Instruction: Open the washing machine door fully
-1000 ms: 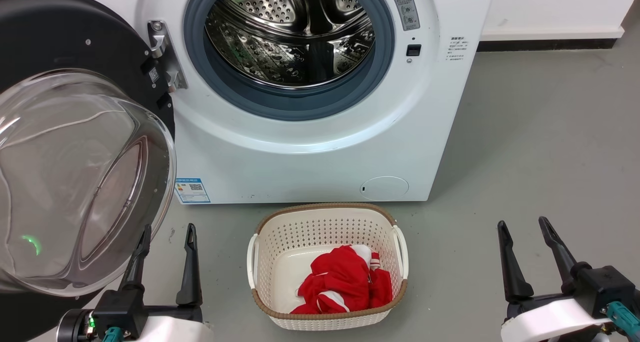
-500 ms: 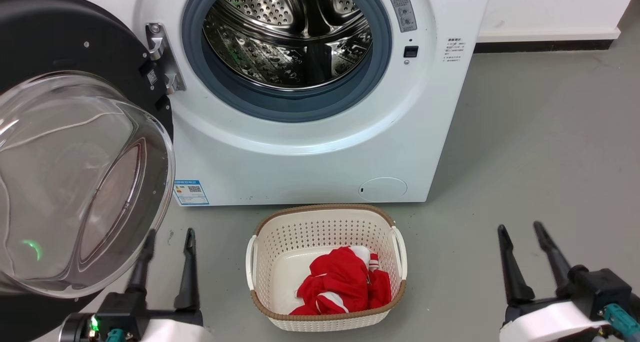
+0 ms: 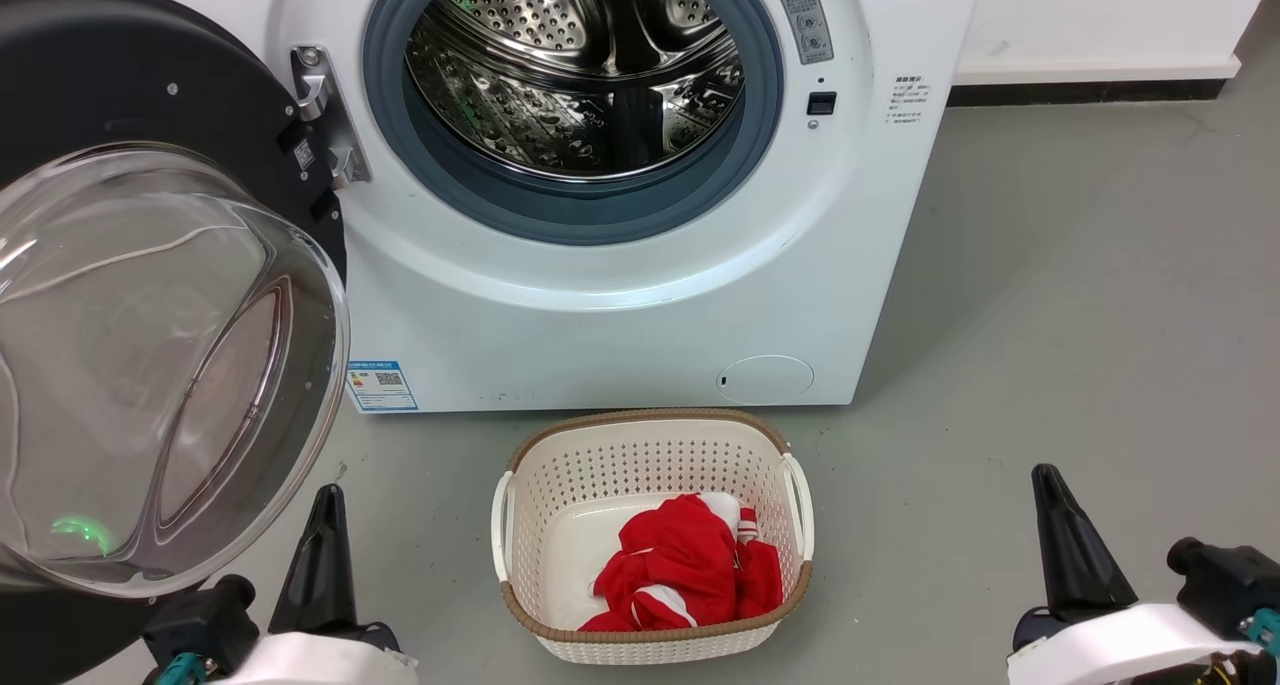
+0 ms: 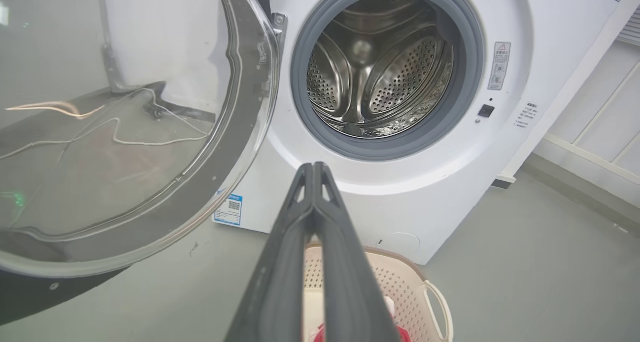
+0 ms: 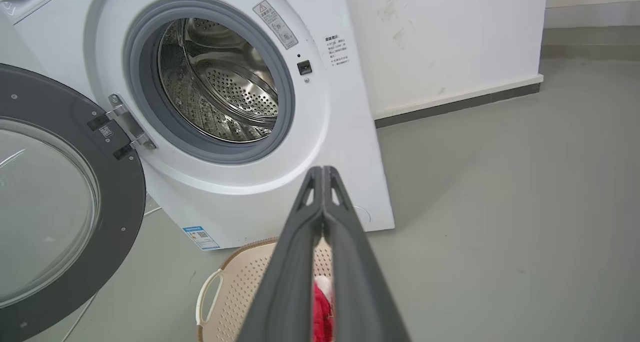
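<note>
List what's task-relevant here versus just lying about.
Job: washing machine door, swung open on the left; left gripper, shut, apart from it.
Lying about: laundry basket on the floor before the machine; red garment in it.

Grey floor: smooth, matt, a few faint scuffs. White washing machine stands directly on it, back towards the wall. Cream perforated basket with a brown rim sits on the floor just in front of the machine's base, roughly centred.
</note>
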You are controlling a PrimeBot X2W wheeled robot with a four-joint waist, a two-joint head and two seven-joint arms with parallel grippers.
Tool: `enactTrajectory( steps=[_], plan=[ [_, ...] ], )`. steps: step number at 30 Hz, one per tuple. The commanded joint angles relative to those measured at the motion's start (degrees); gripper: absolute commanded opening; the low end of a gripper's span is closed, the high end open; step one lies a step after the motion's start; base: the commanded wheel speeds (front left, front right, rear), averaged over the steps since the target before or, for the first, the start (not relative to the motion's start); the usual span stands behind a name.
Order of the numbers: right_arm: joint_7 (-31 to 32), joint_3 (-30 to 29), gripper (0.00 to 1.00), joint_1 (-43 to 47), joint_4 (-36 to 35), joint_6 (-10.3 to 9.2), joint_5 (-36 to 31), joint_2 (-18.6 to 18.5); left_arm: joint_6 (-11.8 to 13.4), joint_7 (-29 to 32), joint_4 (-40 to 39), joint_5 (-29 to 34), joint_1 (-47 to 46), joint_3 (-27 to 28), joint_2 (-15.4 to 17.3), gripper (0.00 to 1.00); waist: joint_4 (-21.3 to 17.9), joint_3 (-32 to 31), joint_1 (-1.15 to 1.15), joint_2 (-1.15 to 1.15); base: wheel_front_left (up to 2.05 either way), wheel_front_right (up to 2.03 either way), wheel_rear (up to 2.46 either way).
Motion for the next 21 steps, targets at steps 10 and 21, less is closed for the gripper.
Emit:
enactTrajectory(
  steps=[10, 21],
  plan=[
    [1.7, 0.1, 0.0, -3.0, 0.9, -0.01, 12.7, -1.0, -0.8, 2.6, 0.8, -12.2, -2.9, 0.3, 0.1, 0.0, 0.1, 0.0, 0.0, 0.0, 0.0, 0.0, 0.0],
    [3.2, -0.1, 0.0, -4.2, 2.3, -0.01, 23.1, -1.3, -1.2, 5.1, 2.3, -22.4, -4.2, 0.7, 0.1, 0.0, 0.1, 0.0, 0.0, 0.0, 0.0, 0.0, 0.0]
  ],
)
